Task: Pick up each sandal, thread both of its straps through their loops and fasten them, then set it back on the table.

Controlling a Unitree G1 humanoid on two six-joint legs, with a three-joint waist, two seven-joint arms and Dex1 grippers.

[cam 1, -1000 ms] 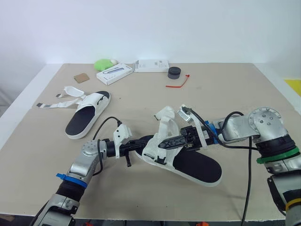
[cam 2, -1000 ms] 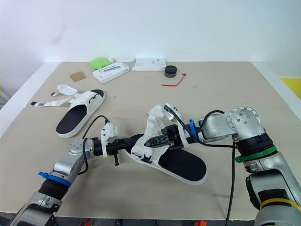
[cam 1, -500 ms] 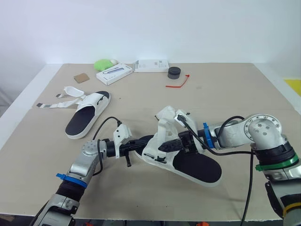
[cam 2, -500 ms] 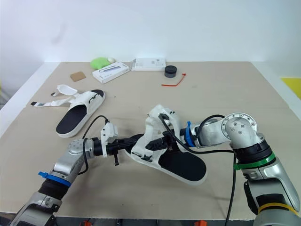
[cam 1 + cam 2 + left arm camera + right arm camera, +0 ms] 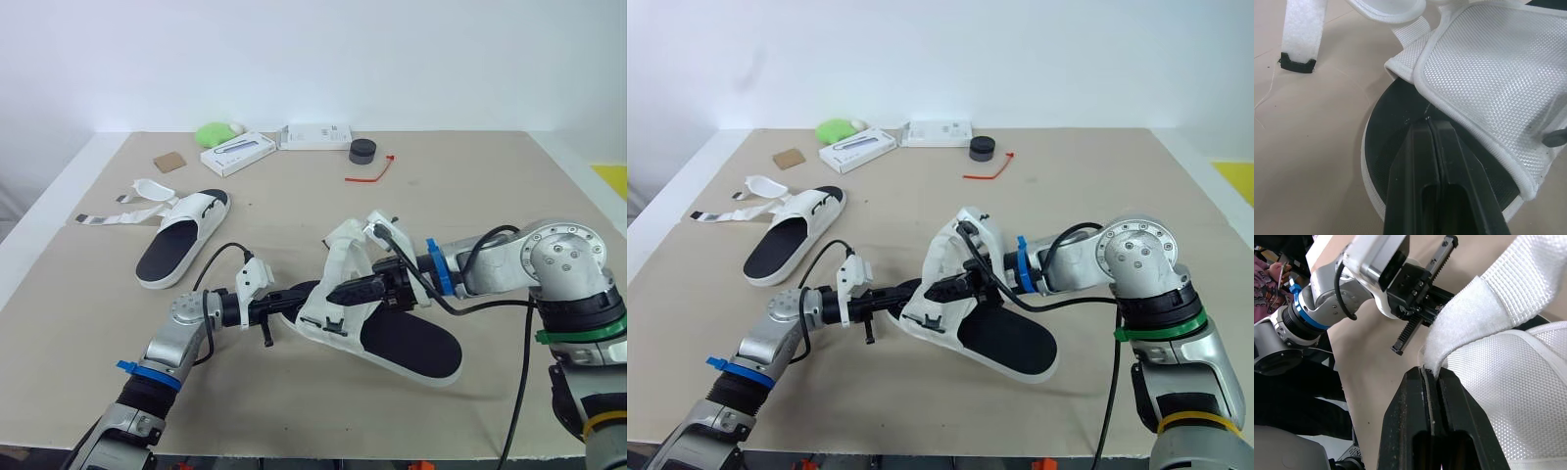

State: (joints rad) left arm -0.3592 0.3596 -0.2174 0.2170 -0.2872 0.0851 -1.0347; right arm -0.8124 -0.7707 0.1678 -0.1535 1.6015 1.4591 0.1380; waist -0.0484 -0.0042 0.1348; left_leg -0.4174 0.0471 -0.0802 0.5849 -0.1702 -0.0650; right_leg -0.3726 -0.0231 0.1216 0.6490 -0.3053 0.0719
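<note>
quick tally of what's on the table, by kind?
Sandals: 2, near sandal and far sandal
White boxes: 2, box with blue print and plain box
Green lump: 1
Brown card: 1
Black round cap: 1
Red tie: 1
Total: 8

My left arm (image 5: 191,318) and right arm (image 5: 490,266) meet at the near sandal (image 5: 407,343), barring the middle of the table (image 5: 509,196). The far right lies open. The other sandal (image 5: 181,245) and its loose straps (image 5: 118,211) crowd the left. 2 boxes (image 5: 237,151) and a black puck (image 5: 363,151) line the far edge.
</note>
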